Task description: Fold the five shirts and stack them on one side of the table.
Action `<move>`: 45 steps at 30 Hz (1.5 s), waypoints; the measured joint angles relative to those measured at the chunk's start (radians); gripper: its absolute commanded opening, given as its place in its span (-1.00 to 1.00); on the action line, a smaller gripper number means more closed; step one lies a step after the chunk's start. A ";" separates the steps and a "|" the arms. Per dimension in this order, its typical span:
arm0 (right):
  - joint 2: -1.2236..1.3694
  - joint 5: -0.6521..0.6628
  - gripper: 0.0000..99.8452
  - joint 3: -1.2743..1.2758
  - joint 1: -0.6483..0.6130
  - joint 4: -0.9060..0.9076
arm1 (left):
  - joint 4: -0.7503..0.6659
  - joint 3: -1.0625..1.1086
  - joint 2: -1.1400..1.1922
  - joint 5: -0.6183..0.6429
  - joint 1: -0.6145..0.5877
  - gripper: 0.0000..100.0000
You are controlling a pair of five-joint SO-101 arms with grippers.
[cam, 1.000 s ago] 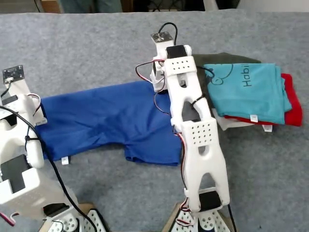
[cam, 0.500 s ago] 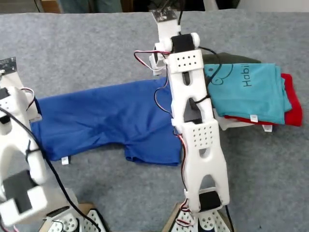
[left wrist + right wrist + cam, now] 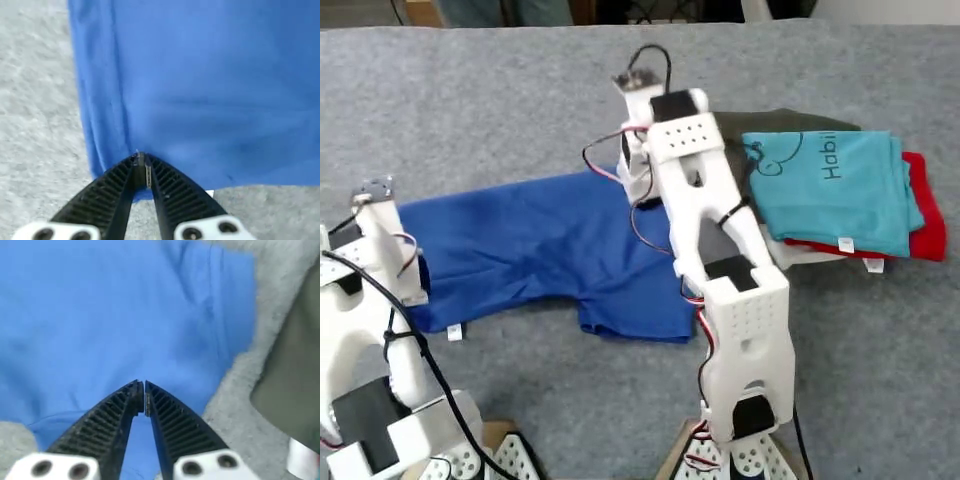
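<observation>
At the left, the left gripper (image 3: 141, 159) hung over the left-hand end of the blue shirt (image 3: 520, 250), close to its hem, with its jaws closed tip to tip. No cloth could be seen pinched between them.

The blue shirt lay spread across the middle of the grey table (image 3: 470, 90), part folded into a long band, with a flap hanging toward the near edge.

Over the shirt's far right corner, the right gripper (image 3: 141, 385) had its jaws pressed all but together, and they too appeared empty above the fabric.

Just beside that corner, at the right of the table, sat the stack: a teal shirt (image 3: 830, 190) on top, with a red shirt (image 3: 925, 225), a white layer (image 3: 800, 257) and a dark olive shirt (image 3: 790, 120) showing beneath it.

By its look the blue shirt was light, thin and limp. It would likely sag and trail from any single hold and drag on the felt-like tabletop rather than slide. The doubled hems and corners at the two ends seemed the surest places to grip. Both jaws would need to open first and close over all the layers at an edge, or only the top ply would lift
</observation>
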 measured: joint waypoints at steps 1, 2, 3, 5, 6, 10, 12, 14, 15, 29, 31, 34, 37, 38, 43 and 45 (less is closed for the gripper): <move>0.000 0.000 -0.97 0.041 0.002 -0.031 | 0.000 0.000 0.000 -0.011 -0.008 -0.94; 0.000 0.000 -0.97 0.086 0.008 -0.066 | -0.003 0.000 0.000 -0.018 -0.018 -0.94; 0.000 0.000 -0.97 0.129 0.015 -0.101 | -0.008 0.000 0.000 -0.021 -0.029 -0.94; 0.000 0.000 -0.97 0.209 0.038 -0.178 | -0.009 0.000 0.000 -0.032 -0.057 -0.94; 0.000 0.000 -0.97 0.244 0.051 -0.206 | -0.017 0.002 0.000 -0.049 -0.071 -0.94; -0.006 0.000 -0.97 0.313 0.086 -0.265 | -0.040 0.031 0.000 -0.126 -0.120 -0.94; -0.008 0.000 -0.97 0.318 0.087 -0.273 | -0.040 0.041 0.000 -0.152 -0.126 -0.94; -0.009 0.000 -0.97 0.318 0.087 -0.276 | -0.040 0.041 0.000 -0.166 -0.126 -0.94; -0.012 0.000 -0.97 0.318 0.087 -0.276 | -0.040 0.040 0.000 -0.166 -0.126 -0.94; -0.138 0.000 -0.97 0.147 0.089 -0.006 | 0.060 -0.324 0.038 -0.017 -0.089 -0.94; -0.137 0.000 -0.97 0.147 0.089 -0.008 | 0.037 -0.348 0.100 0.002 -0.048 -0.94; -0.137 0.000 -0.97 0.183 0.089 -0.041 | -0.014 -0.396 0.226 0.008 -0.008 -0.94; -0.106 0.000 -0.97 0.245 0.098 -0.100 | -0.083 -0.460 0.370 0.015 -0.008 -0.94; -0.094 0.000 -0.97 0.265 0.109 -0.121 | -0.101 -0.483 0.422 0.015 -0.008 -0.94; -0.052 0.000 -0.97 0.305 0.133 -0.189 | -0.137 -0.611 0.626 0.020 -0.026 -0.94; -0.048 0.000 -0.97 0.307 0.137 -0.193 | -0.135 -0.649 0.660 0.020 -0.037 -0.94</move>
